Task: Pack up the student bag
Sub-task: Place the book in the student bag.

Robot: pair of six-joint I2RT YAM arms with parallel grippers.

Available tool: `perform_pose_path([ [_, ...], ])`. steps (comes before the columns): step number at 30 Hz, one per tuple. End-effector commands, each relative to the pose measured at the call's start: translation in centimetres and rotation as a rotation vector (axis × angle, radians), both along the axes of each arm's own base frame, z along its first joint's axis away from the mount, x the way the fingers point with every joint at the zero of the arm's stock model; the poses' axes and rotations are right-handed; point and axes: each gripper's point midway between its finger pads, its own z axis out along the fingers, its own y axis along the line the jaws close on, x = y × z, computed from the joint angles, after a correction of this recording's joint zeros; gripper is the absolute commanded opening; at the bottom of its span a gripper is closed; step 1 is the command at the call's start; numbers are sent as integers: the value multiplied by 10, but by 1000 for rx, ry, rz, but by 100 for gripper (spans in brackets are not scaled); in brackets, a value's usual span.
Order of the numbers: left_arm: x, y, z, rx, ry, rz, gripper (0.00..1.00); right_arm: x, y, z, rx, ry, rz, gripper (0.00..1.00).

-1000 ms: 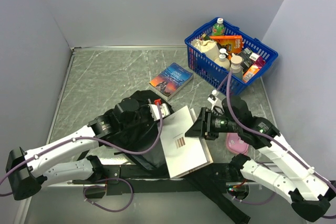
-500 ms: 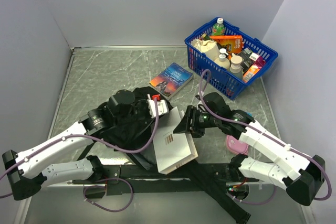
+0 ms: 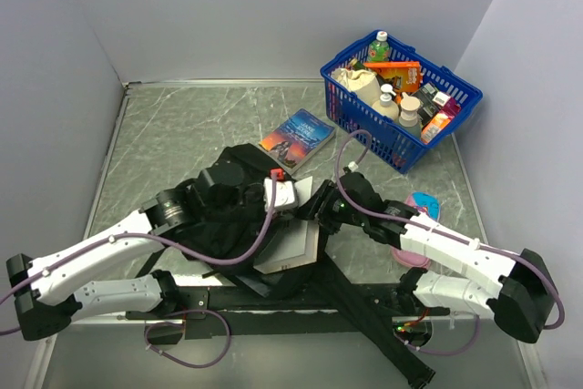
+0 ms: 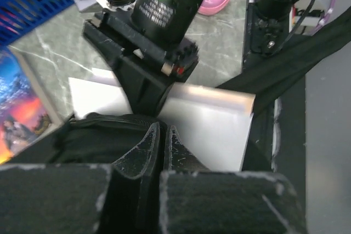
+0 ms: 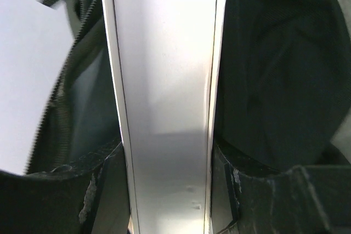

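At the mouth of the student bag (image 3: 219, 232), the right claw (image 5: 164, 154) grips a white book (image 5: 164, 53) by its thin edge, with one finger on each flat side. The far end of the book is tucked into the bag's open mouth, and black cloth sits on both sides of it. The rest of the book sticks out to the right of the bag and lies tilted.

The left claw (image 4: 163, 132) is at the rim of the bag too, facing the right claw. Its two fingers are pressed tight together. Black cloth bunches up right at its tips, but I cannot tell if any cloth is pinched between them.

The bag sits on the desk (image 3: 182, 134), close to the arms. Long black straps (image 3: 364, 316) run from the bag toward the near edge. Behind the bag, a little apart, lies a colourful book (image 3: 297, 138). Farther behind the bag and to its right stands a blue basket (image 3: 364, 117) full of bottles and boxes. Right of the bag, a pink thing (image 4: 216, 1) lies on the desk.
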Motion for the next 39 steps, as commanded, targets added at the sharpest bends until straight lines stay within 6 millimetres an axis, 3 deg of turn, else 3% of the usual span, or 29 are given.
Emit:
perform_pose_path([
  [1,-14,-38,76,-253,34,-78,1,65,7,38,126,-222,-274,14],
  [5,8,-47,89,-292,3,12,1,73,43,74,263,-362,-152,14],
  [6,19,-45,92,-297,-15,71,1,71,46,75,273,-382,-138,13],
  [7,27,-46,96,-311,-30,101,1,73,53,91,330,-453,-129,13],
  [9,38,-47,103,-325,-27,158,1,73,55,84,303,-504,-158,12],
  [10,41,-46,106,-327,-15,172,1,76,58,94,343,-543,-167,12],
  [12,44,-49,116,-343,10,183,1,80,69,80,355,-525,-157,13],
  [14,44,-48,120,-348,9,175,1,82,81,81,399,-519,-137,15],
  [16,45,-45,121,-347,9,174,1,80,102,70,405,-484,-86,16],
  [17,43,-44,117,-331,20,170,1,74,117,78,437,-484,-52,16],
  [18,43,-42,113,-318,29,168,1,71,130,60,417,-447,-13,17],
  [22,48,-30,96,-274,43,211,1,53,162,40,362,-401,99,31],
  [23,49,-23,89,-260,44,235,1,52,160,33,333,-387,106,45],
  [26,54,-8,73,-217,48,300,1,45,147,24,282,-371,118,69],
  [28,58,0,64,-193,49,331,1,40,137,17,247,-370,124,75],
  [36,66,16,45,-148,13,375,1,17,92,-1,121,-413,170,77],
  [39,65,17,40,-144,15,374,1,19,84,1,86,-426,153,75],
])
